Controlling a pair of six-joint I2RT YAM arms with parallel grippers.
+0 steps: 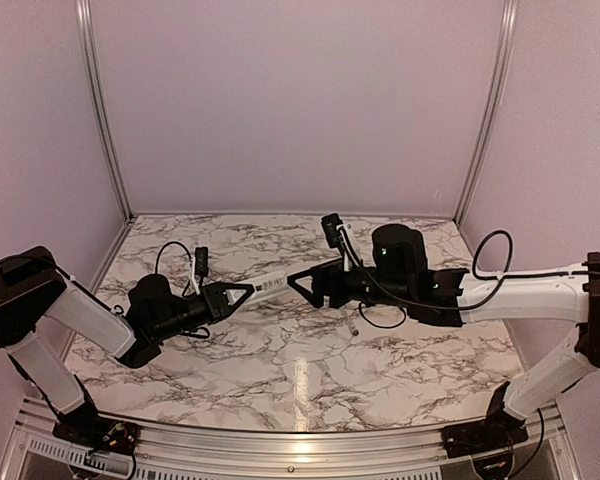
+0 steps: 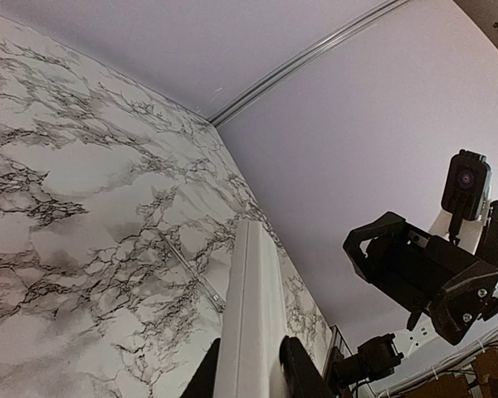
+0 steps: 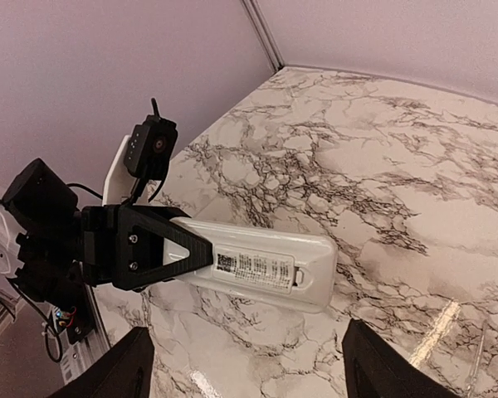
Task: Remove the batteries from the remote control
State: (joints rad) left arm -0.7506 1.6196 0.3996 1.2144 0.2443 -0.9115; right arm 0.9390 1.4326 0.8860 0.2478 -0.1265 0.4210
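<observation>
The remote control [image 3: 314,282] is smooth white plastic with a slight sheen and carries a paper label [image 3: 253,269]. The table [image 1: 380,370] has a glossy, marble-patterned top. The left gripper [image 1: 248,291] looks like matt black plastic.

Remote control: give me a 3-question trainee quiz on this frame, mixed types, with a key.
1. True or false: the left gripper has its fingers shut on the remote control.
2. Pick one: the right gripper is A) open, facing the free end of the remote control; B) shut on the remote control; C) shut on nothing.
3. Short answer: in the right wrist view, what does the visible face of the remote control carry?

Key: 1 true; 2 A; 3 a printed label.
</observation>
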